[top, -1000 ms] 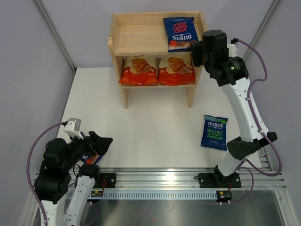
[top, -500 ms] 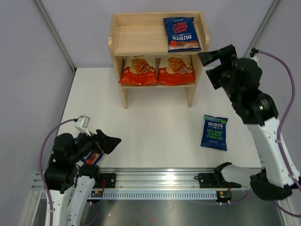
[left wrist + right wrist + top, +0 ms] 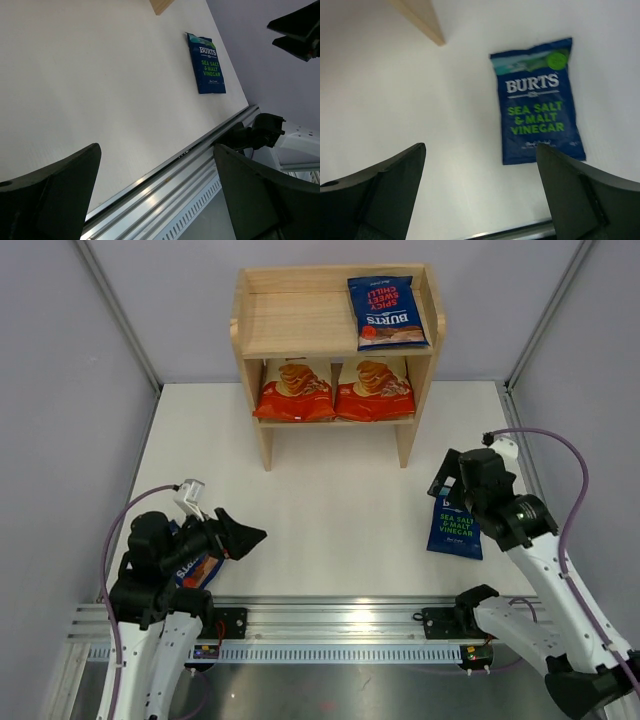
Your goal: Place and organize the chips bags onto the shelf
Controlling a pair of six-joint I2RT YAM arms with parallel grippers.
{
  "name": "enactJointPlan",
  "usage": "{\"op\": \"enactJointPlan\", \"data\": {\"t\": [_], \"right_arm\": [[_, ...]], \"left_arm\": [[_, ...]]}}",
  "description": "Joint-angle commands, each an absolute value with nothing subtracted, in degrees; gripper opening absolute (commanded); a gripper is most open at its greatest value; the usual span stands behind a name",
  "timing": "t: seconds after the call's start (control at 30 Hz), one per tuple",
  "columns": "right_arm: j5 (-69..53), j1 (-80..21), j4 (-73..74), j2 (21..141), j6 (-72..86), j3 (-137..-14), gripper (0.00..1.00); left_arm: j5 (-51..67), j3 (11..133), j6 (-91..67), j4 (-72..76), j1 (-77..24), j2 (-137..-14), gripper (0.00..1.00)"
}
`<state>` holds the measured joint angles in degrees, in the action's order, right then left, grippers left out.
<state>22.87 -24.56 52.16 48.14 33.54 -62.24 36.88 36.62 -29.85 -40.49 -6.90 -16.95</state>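
At the back of the white surface stands the wooden shelf. On its top tier, at the right end, lies a dark blue Burts Spicy Sweet Chilli bag. The lower tier holds the left Cassava Chips bag and the right Cassava Chips bag side by side, both red-orange.

A Burts Sea Salt & Malt Vinegar bag lies flat on the surface to the front right of the shelf, apart from it. In the overhead view the right arm covers its far end. The right pincer hangs above the surface near that end, released, its fingers spread wide with nothing between them.

Another dark blue bag with red on it lies at the near left, mostly hidden under the left arm. The left pincer is likewise released and empty, pointing across the surface toward the right.
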Motion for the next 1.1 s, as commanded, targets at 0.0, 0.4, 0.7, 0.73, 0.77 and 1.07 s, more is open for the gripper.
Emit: {"op": "enactJointPlan", "data": {"t": [0.0,0.4,0.7,0.73,0.77,1.07], "right_arm": [[27.8,-17.4,50.6,48.7,31.4,-58.5,0.99],[5.8,18.5,22.0,64.0,26.5,-46.1,0.99],[-12.6,25.8,20.7,76.2,18.4,-46.5,1.0],[-16.3,25.8,19.2,76.9,18.1,-46.0,1.0],[-17.8,25.9,18.6,77.3,18.3,-45.3,1.0],[-18.4,26.6,22.6,85.5,15.3,-47.5,0.93]], "left_arm": [[37.0,38.1,-25.0,-41.2,-6.9,-18.6,0.99],[41.9,44.7,-20.7,-46.4,-7.4,-17.2,0.99],[41.5,46.1,-19.4,-46.9,-11.2,-15.9,0.99],[41.9,47.3,-19.3,-47.6,-12.1,-15.8,0.99],[42.0,47.7,-19.2,-47.8,-12.5,-15.5,0.99],[40.8,49.2,-18.3,-49.0,-15.5,-14.8,0.99]]}}
